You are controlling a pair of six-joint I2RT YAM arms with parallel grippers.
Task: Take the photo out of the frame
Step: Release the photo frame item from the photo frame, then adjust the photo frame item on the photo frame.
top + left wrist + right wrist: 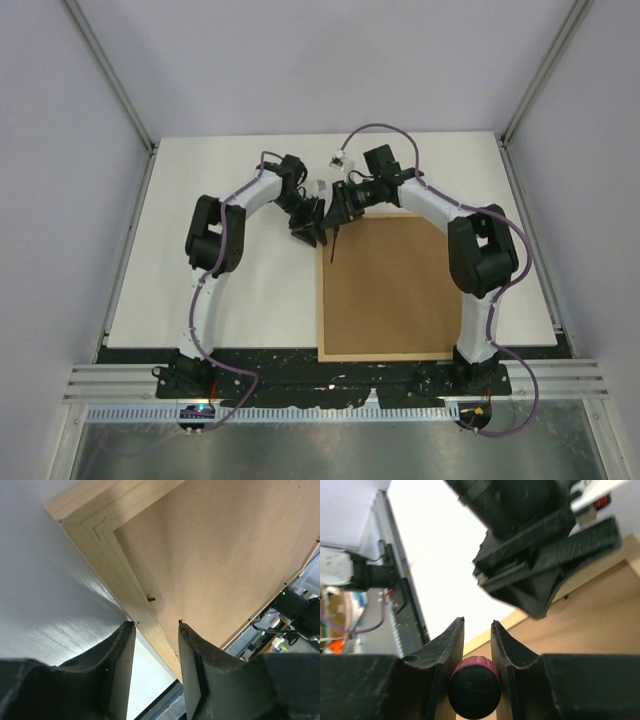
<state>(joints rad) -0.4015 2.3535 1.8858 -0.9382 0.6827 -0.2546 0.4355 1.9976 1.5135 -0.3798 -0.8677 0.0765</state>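
Observation:
The frame (pixel 390 290) lies face down on the white table, its brown fibreboard back up inside a light-wood rim (pixel 125 595). The photo is hidden under the back. My left gripper (pixel 308 226) is open and empty, straddling the frame's left rim near the far left corner (pixel 156 625). My right gripper (pixel 340 205) is shut on a tool with a red and black handle (pixel 474 687). The tool's thin dark shaft (pixel 333 243) points down at the back near that corner. In the right wrist view the left gripper (pixel 545 565) hovers just ahead of my right gripper (pixel 477 622).
A small dark metal tab (pixel 151 599) sits at the back panel's left edge. The white tabletop (pixel 230 290) lies left of the frame. The frame's near edge reaches the table's front edge. Grey walls enclose the table on three sides.

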